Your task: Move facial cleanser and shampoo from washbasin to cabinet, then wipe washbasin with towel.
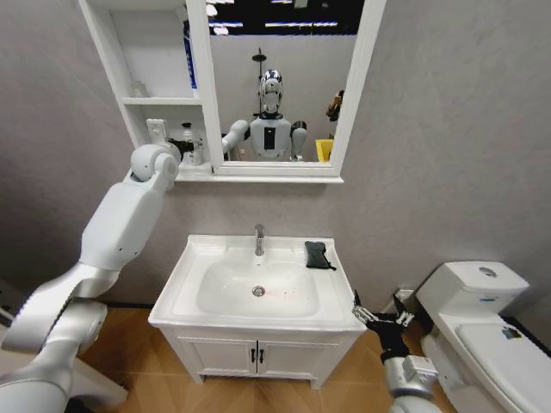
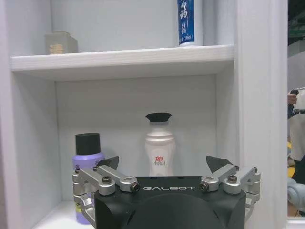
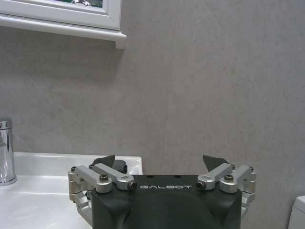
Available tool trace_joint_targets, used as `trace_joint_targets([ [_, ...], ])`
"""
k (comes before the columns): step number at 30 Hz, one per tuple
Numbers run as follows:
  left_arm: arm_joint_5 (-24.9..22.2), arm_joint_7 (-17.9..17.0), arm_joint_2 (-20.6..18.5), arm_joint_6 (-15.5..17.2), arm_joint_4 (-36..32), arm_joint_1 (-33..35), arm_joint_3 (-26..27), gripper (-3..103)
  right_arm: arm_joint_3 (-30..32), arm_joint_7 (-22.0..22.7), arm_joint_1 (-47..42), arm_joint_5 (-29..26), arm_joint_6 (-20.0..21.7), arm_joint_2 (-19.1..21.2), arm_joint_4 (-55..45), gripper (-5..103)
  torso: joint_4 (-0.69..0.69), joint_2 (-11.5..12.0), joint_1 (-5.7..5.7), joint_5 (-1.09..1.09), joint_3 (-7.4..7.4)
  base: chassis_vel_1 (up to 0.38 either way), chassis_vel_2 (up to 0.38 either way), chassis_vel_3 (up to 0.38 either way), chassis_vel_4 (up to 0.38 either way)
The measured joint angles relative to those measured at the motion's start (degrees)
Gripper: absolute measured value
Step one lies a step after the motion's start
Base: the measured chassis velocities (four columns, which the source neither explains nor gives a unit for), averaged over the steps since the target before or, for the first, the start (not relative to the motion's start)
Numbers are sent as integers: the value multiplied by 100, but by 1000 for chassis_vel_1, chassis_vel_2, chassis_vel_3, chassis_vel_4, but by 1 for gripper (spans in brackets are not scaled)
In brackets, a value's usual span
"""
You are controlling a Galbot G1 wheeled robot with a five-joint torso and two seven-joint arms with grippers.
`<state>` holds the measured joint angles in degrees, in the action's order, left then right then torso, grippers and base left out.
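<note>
Washbasin (image 1: 194, 267) lay just left of the right gripper (image 1: 379, 315), whose jaws gaped empty; the cabinet (image 1: 112, 60) shelf faced the left gripper (image 2: 162, 167), spread wide, holding nothing, white bottle (image 2: 158, 145) directly ahead. Towel (image 1: 318, 255) rested on the basin rim.

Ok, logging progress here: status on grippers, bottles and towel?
Left gripper open at cabinet lower shelf, white bottle standing ahead. Right gripper open, low beside washbasin. Towel on basin, untouched.
</note>
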<state>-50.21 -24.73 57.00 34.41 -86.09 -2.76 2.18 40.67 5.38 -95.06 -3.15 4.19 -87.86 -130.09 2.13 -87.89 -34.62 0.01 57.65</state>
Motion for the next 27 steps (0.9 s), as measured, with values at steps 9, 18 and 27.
trace_joint_targets([
  [9,143,-338,-719,-340,-2246,2565,1407,100,8,-23,27,-22,11,15,-41,100,3,-1,0,0,-1,0,0,0,0],
  [18,2312,871,557,-1388,-4344,7787,3940,100,-110,-179,90,11,66,37,-114,100,1,-1,2,0,-2,0,0,0,0],
  [27,3031,2459,2076,-2844,-4602,10234,4959,100,-83,-274,-33,18,62,43,-168,100,0,-1,1,-1,-1,0,0,0,0],
])
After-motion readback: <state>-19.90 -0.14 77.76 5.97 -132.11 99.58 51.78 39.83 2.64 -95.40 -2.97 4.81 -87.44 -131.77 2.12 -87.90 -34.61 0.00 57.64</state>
